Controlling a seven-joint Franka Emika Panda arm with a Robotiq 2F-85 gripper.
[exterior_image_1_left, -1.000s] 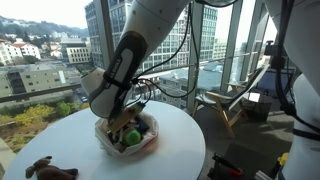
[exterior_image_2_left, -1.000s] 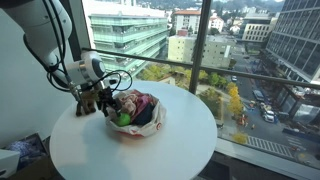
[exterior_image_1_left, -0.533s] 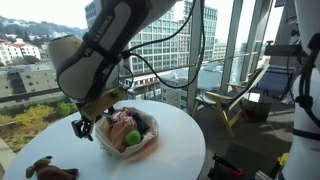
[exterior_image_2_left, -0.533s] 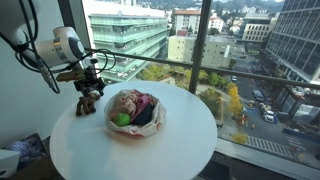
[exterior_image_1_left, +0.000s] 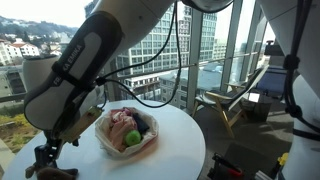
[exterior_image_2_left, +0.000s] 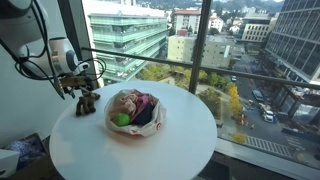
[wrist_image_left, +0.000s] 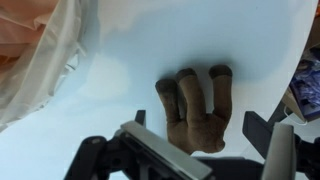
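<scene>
The round white table (exterior_image_2_left: 160, 150) carries an open plastic bag (exterior_image_2_left: 112, 122) near its middle. The gripper (exterior_image_2_left: 80, 90) hangs wide open and empty just above a small plush toy (wrist_image_left: 195, 110), which lies left of the bag by the table's edge. The toy is probably light and squashy, best pinched across its thick body. It is dark brown and fuzzy, with three stubby limbs showing.

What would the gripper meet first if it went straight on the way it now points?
Probably the brown plush toy, lying on the white table right under the open gripper; the depth between them is unclear.
</scene>
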